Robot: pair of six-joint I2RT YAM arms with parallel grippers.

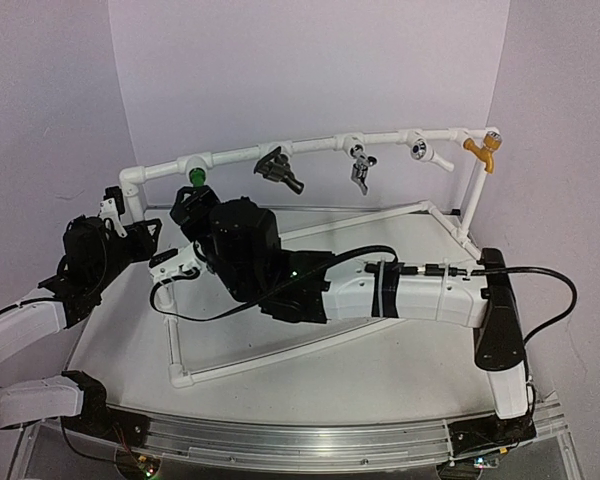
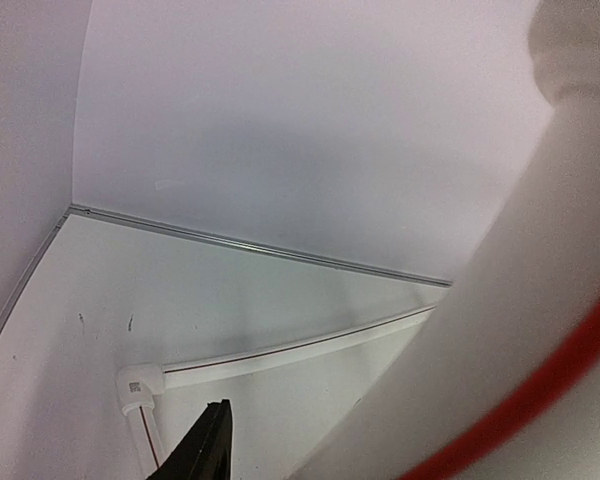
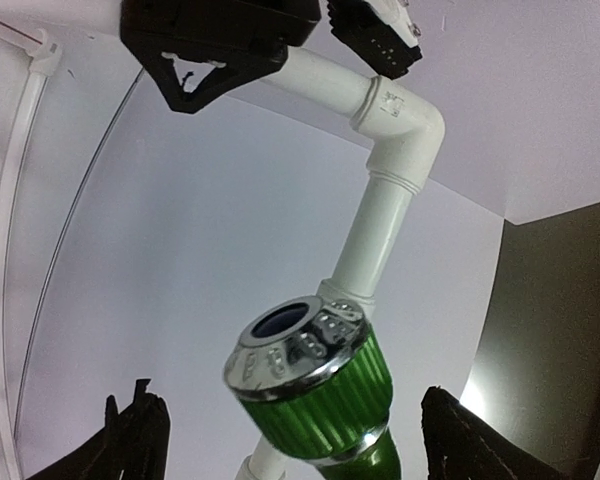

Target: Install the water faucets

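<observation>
Top view: seeing the green faucet [image 1: 195, 178] on the left end of the pipe frame [image 1: 315, 145], the dark faucet [image 1: 278, 168] hanging beside it, and the right tool [image 1: 192, 203] just under the green one.

Left wrist: blurry pipe up close.

Right wrist: shows the right tool open either side of the green faucet, not touching, and the left tool [image 3: 300, 50] at the pipe frame by its elbow.

Green faucet [image 3: 315, 385] blocks the gap between the right gripper's [image 3: 290, 430] spread jaws.

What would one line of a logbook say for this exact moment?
step: green faucet on pipe frame | right gripper: open, straddling it | left gripper: at pipe elbow, grip unclear
</observation>
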